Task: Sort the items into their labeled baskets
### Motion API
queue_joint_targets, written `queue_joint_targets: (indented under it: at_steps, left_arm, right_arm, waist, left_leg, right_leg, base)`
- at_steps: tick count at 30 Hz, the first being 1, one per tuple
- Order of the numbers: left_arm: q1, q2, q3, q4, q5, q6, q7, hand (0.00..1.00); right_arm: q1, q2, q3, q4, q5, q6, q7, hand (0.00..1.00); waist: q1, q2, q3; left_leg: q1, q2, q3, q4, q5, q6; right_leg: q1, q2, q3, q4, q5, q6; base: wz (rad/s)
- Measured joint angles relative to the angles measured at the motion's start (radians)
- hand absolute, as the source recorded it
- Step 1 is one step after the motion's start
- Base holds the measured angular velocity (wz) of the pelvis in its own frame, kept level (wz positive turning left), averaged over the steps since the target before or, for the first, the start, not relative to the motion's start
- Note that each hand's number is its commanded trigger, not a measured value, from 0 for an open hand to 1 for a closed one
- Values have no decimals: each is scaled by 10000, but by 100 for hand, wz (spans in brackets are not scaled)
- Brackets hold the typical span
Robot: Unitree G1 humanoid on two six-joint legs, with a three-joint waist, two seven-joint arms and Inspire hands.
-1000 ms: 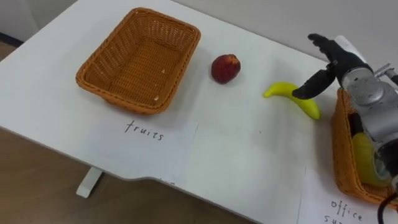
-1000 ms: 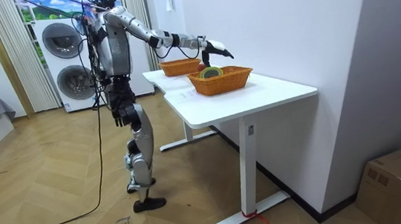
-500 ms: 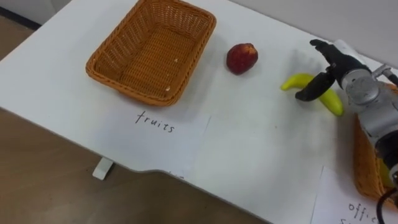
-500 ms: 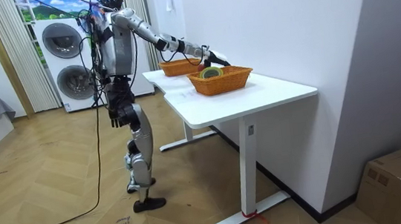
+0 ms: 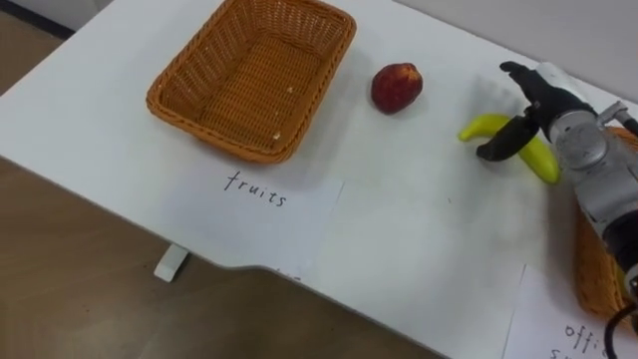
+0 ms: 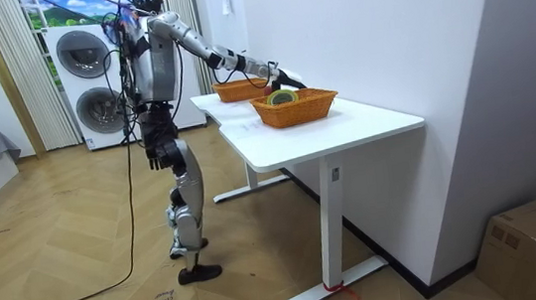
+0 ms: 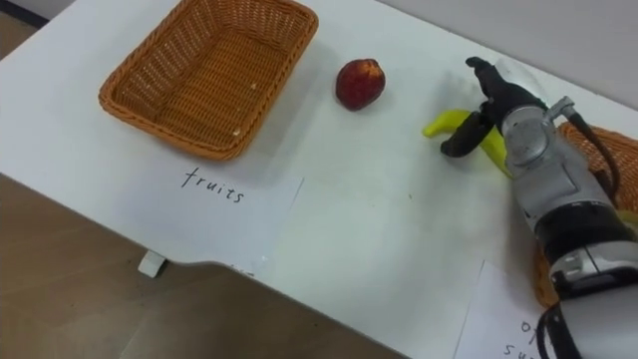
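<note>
- The handwritten word "fruits" stands on a white sheet of paper point(image 5: 254, 194) that lies on the table, just in front of the empty wicker basket point(image 5: 214, 148).
- A second white sheet point(image 5: 546, 317) lies at the table's near right corner, in front of the other wicker basket point(image 5: 590, 284). Its handwriting is cut by the picture's edge: the first line begins with "offi", and under it a second line begins with "su". The rest cannot be read.

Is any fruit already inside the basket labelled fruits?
No: the wicker basket holds no fruit, while the red fruit and the banana both lie on the white table outside it.
</note>
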Motion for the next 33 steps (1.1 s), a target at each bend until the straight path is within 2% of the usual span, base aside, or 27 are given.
queue_joint_targets:
  at_steps: [4,12,15,26,27,28,29,30,33]
  left_arm:
    - [-110,-8,-49,16,-26,66,-12,0]
    - [-267,24,-299,8,3,74,-295,0]
    - [-299,32,-292,-12,-4,109,-342,0]
    - [-313,58,-300,-95,2,177,-525,0]
    - [-312,58,-297,-95,2,177,-548,0]
    - [-311,60,-296,-94,2,177,-562,0]
    - [-310,65,-295,-94,2,177,-601,0]
    - [-313,67,-294,-94,2,177,-652,0]
    - [-316,70,-295,-89,1,177,-750,0]
  right_arm:
    - [-66,-4,76,201,11,-4,214,0]
    - [-265,-129,781,593,127,-8,1143,0]
    - [-265,-198,778,796,143,11,1472,0]
    - [-283,-201,760,1201,260,19,1882,0]
    - [-300,-202,760,1211,235,34,1922,7]
    - [-303,-202,760,1211,205,35,1955,45]
    - [-309,-204,760,1211,150,34,1994,95]
    - [-312,-204,760,1210,121,34,2027,100]
    - [-374,-209,757,1211,123,117,1978,100]
  waist:
    - [22,-5,-6]
    - [112,-32,-27]
    - [246,-33,-28]
    - [266,-39,-33]
    - [274,-40,-34]
    - [275,-40,-34]
    - [275,-40,-34]
    - [275,-40,-33]
    - [275,-40,-33]
  left_leg:
    - [28,4,5,11,1,0]
    - [62,10,5,21,8,-11]
    - [54,12,-6,-3,22,-24]
    - [18,11,-149,10,68,-46]
    - [21,9,-154,16,69,-47]
    - [21,9,-156,19,69,-47]
    - [22,7,-158,25,70,-48]
    - [22,6,-160,28,71,-47]
    - [35,5,-160,19,71,-47]
  right_leg:
    - [35,-17,28,0,2,0]
    - [49,9,9,12,11,-15]
    - [37,20,-2,19,28,-35]
    - [59,36,-167,53,42,-56]
    - [60,34,-172,63,42,-56]
    - [60,33,-175,67,42,-56]
    - [60,31,-178,70,42,-56]
    - [59,30,-180,71,42,-56]
    - [59,22,-193,97,42,-56]
  base:
    - [0]
    - [0]
    - [0]
    - [2]
    - [4]
    - [0]
    - [0]
    - [0]
    - [0]
